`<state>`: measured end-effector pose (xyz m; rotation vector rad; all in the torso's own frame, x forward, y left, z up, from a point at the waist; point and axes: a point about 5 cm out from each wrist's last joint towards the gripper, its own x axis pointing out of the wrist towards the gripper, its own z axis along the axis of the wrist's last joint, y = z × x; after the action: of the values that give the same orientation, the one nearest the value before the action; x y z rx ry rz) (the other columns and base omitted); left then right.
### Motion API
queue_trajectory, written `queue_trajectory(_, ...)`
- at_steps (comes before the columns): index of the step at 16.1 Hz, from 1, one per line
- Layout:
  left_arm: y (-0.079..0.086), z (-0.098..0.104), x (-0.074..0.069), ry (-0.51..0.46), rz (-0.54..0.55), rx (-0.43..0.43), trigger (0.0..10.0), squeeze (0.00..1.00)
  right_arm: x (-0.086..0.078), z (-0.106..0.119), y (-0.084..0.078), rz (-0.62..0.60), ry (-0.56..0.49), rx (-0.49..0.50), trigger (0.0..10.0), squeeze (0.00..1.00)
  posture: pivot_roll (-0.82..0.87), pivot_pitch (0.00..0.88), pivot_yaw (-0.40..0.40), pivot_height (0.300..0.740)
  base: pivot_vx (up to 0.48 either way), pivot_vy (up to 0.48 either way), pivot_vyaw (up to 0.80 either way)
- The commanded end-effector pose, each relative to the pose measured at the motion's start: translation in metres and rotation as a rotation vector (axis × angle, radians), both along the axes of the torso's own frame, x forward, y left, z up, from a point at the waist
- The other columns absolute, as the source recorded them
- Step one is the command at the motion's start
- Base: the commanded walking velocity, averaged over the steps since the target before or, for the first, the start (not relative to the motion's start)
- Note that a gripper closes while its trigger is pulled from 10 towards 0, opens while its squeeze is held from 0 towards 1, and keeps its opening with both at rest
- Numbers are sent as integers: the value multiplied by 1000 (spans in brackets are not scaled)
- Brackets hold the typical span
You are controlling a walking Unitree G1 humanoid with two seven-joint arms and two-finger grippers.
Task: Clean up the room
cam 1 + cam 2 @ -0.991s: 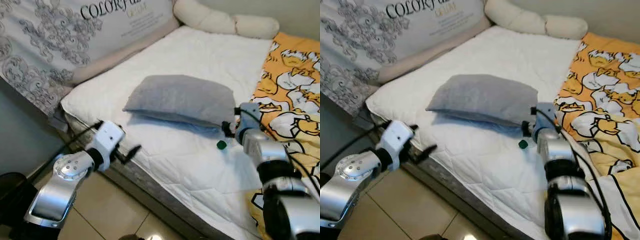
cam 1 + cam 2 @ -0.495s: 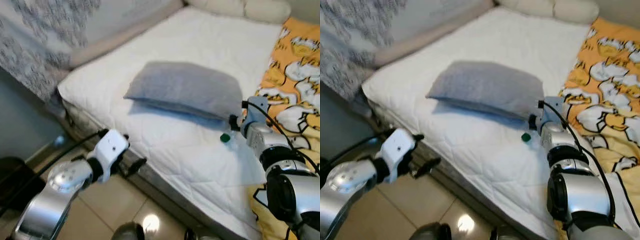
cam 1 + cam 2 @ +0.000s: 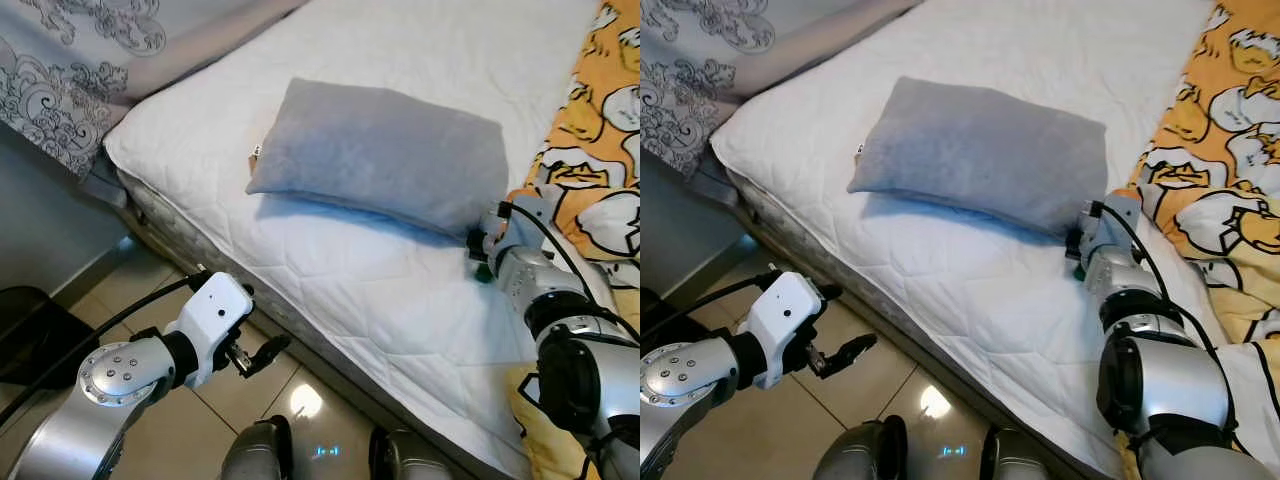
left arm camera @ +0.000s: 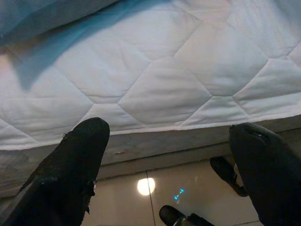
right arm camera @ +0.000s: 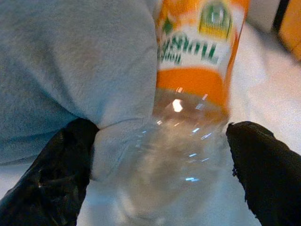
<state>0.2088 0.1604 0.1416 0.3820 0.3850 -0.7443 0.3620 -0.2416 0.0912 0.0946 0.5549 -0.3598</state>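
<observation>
- Right wrist view: the right gripper [image 5: 160, 155] has its fingers spread on either side of a clear bottle [image 5: 188, 117] with an orange label, lying on the bed [image 3: 340, 290] against the grey pillow [image 3: 385, 150].
- The step in hand looks like grasping the bottle; next, the fingers must pinch it without catching the pillow.
- The left gripper [image 4: 169, 155] hangs with fingers apart by the mattress edge.

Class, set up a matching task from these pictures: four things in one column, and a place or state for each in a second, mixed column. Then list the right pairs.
Things
1. grey pillow
2. clear bottle with orange label
3. left gripper
4. duck-print blanket

Places or states
A. over the floor beside the bed edge, fingers open
B. between the right gripper's open fingers, against the pillow
C. on the robot's right side of the bed
D. in the middle of the white mattress

Pairs: 1-D, 2-B, 3-A, 4-C
</observation>
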Motion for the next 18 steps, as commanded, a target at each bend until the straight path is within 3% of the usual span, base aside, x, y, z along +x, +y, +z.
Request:
queue_trajectory(1,-1,2,-3,-2,-5,3,10000,0,-8,-11,-6,-30,50,27,10000,0,82,259,37,740,0,0,0)
queue_trajectory(7,-4,10,1,-20,-2,-35,10000,0,-18,-15,-27,-144,28,140,10000,0,81,243,37,740,0,0,0)
queue_trajectory(8,-6,11,0,-14,-17,-55,10000,0,-21,-17,-30,-162,26,182,2588,0,78,241,36,740,0,0,0)
queue_trajectory(10,-10,12,-2,3,-47,-85,10000,0,-23,-17,-35,-181,3,221,0,0,76,234,36,740,0,0,0)
queue_trajectory(18,-10,13,1,6,-56,-86,10000,0,-23,-14,-40,-201,-33,253,0,0,70,211,39,740,0,0,0)
